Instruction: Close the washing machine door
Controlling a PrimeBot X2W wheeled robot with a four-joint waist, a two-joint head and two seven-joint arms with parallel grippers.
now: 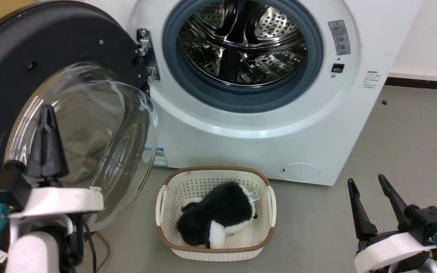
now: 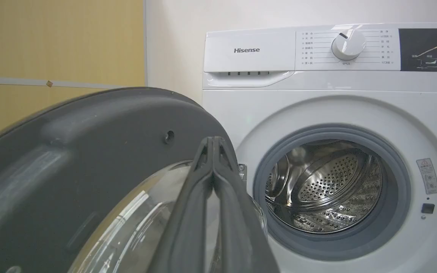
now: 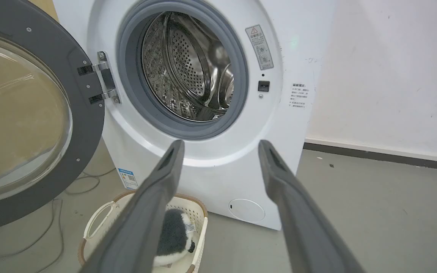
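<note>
- While the washing machine door (image 1: 63, 57) stands wide open, you find it at 10 o'clock in the head view. It is hinged at its own 3 o'clock edge to the washing machine (image 1: 241, 125), whose drum (image 1: 241, 41) gapes at 12 o'clock.
- Left gripper (image 1: 46, 110): at 8 o'clock, fingers pressed together with nothing between them, pointing toward 12 o'clock across the door's inner face. Whether they touch the glass cannot be told.
- Right gripper (image 1: 366, 181): at 4 o'clock, fingers spread wide and empty, well apart from the door.
- Key relation: your left arm is much the nearer. From its tips the hinge (image 1: 144, 45) lies toward 2 o'clock and the door's free edge toward 9 o'clock. By this judgement, you must work from that free side and sweep the door toward 3 o'clock.
- Door's look: a wide black rim around a clear bulging glass bowl (image 1: 101, 113) that faces you. Being round, it has no long axis; its hinge line runs 12 to 6.
- Basket (image 1: 165, 197) with plush toy (image 1: 218, 216): at 6 o'clock, near the door's likely swing.
</note>
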